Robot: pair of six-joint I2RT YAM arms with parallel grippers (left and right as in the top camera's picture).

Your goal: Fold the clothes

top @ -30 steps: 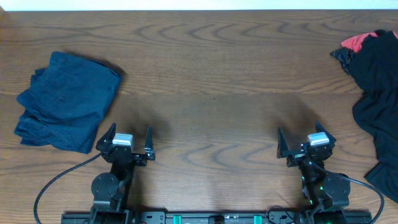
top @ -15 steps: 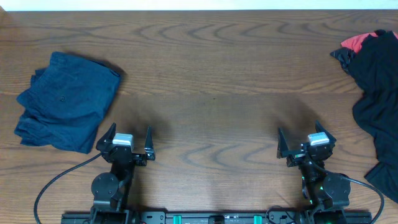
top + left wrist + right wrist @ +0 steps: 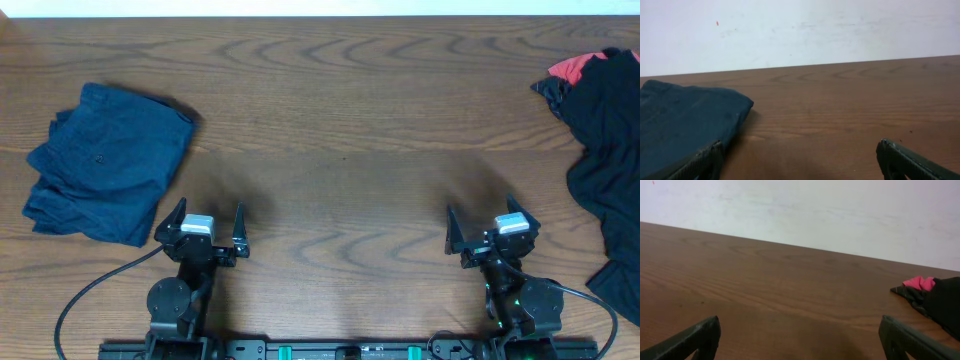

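Dark navy-blue shorts (image 3: pixel 108 160) lie folded in a thick bundle at the left of the wooden table; they also show at the left of the left wrist view (image 3: pixel 685 120). My left gripper (image 3: pixel 210 217) is open and empty, just right of and nearer than the bundle; its left finger sits close to the cloth in the left wrist view (image 3: pixel 800 160). My right gripper (image 3: pixel 480 218) is open and empty over bare wood at the front right, also in the right wrist view (image 3: pixel 800 340).
A heap of black clothing with a red piece (image 3: pixel 605 130) lies at the right edge of the table, seen too in the right wrist view (image 3: pixel 932 297). A white wall runs along the far table edge (image 3: pixel 320 12).
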